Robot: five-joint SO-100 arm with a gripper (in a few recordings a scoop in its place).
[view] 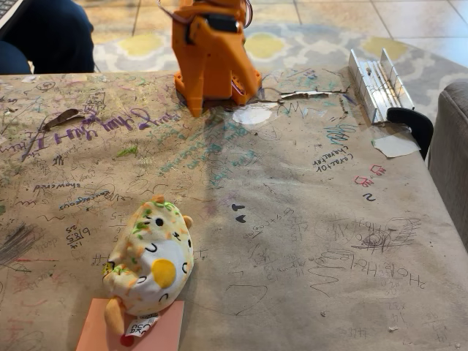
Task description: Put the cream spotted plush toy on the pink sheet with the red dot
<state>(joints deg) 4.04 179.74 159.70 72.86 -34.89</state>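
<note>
One cream spotted plush toy [151, 262] lies tilted on its side, its lower part and sewn tag overlapping the top edge of the pink sheet with the red dot [99, 330], which sits at the bottom left of the fixed view, well apart from the gripper [196, 102] and nearer the camera than it. That orange gripper points down at the far edge of the scribbled brown paper-covered table [307, 219], holding nothing, though whether its fingers are parted I cannot tell.

The cream spotted plush toy [151, 261] lies partly on the pink sheet [99, 333]; orange arm [212, 51] stands behind.
</note>
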